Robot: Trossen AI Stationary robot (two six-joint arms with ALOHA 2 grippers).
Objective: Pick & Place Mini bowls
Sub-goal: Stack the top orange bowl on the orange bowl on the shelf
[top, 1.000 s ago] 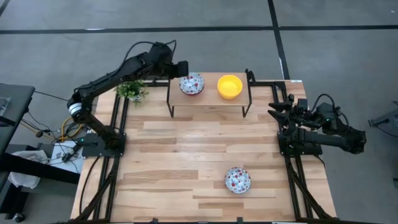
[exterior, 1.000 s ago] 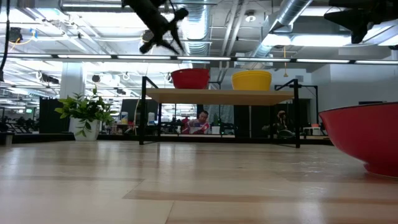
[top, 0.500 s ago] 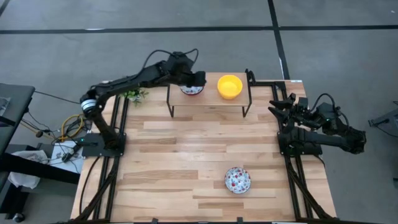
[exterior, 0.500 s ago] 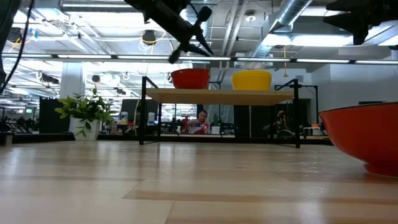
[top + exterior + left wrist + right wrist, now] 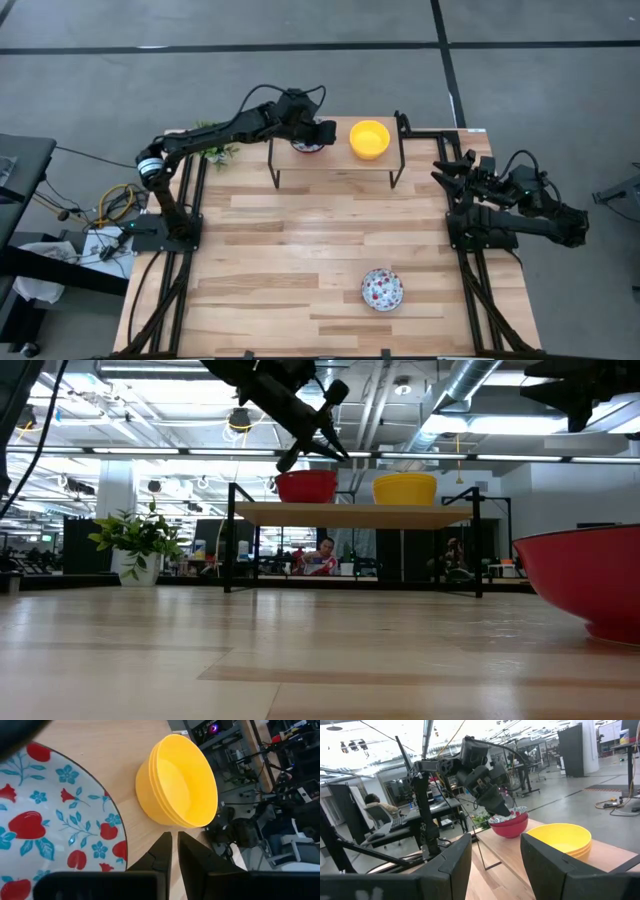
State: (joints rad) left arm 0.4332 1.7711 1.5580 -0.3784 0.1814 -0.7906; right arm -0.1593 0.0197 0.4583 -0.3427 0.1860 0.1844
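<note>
The left claw (image 5: 322, 133) hangs over the floral bowl (image 5: 45, 820) on the raised shelf (image 5: 340, 160), fingers nearly pressed together beside its rim. It should pinch the rim squarely, then lift straight, avoiding the yellow bowls (image 5: 369, 139). The right claw (image 5: 447, 172) waits spread at the desk's (image 5: 280, 260) edge.

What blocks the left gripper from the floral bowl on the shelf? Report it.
Nothing visible does. The left gripper is right at the floral bowl's edge above the shelf; the yellow bowls stand apart, to the side.
</note>
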